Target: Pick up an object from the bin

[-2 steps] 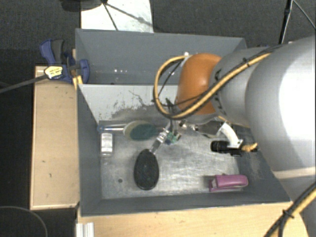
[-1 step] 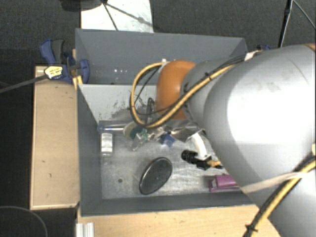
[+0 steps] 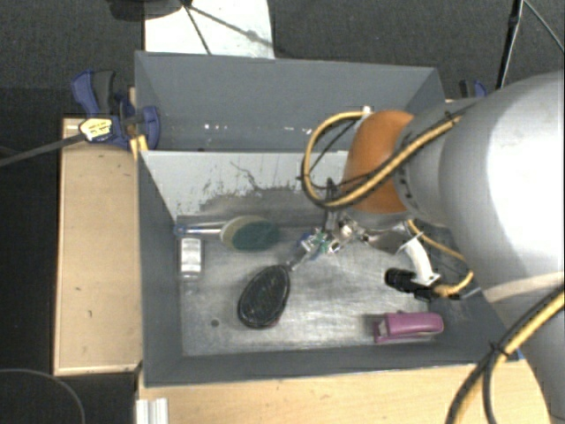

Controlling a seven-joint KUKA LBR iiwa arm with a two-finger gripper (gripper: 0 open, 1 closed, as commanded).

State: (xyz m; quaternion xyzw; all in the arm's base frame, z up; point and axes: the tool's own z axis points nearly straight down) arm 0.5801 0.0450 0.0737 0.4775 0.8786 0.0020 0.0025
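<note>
My gripper [image 3: 318, 243] hangs low over the middle of the bin floor, under the orange wrist cover. Just below and to its left lies a black oval brush [image 3: 263, 296]; the brush's thin handle points up towards the gripper and ends close by it. Whether the two touch is hidden. A round green and cream sponge-like thing [image 3: 250, 234] lies to the gripper's left near the back wall. A white piece with a black end [image 3: 411, 272] lies to the gripper's right.
A purple flat thing [image 3: 407, 326] lies at the front right of the bin. A clear and white small container [image 3: 191, 254] rests against the left wall. The arm and its cables cover the bin's right back corner.
</note>
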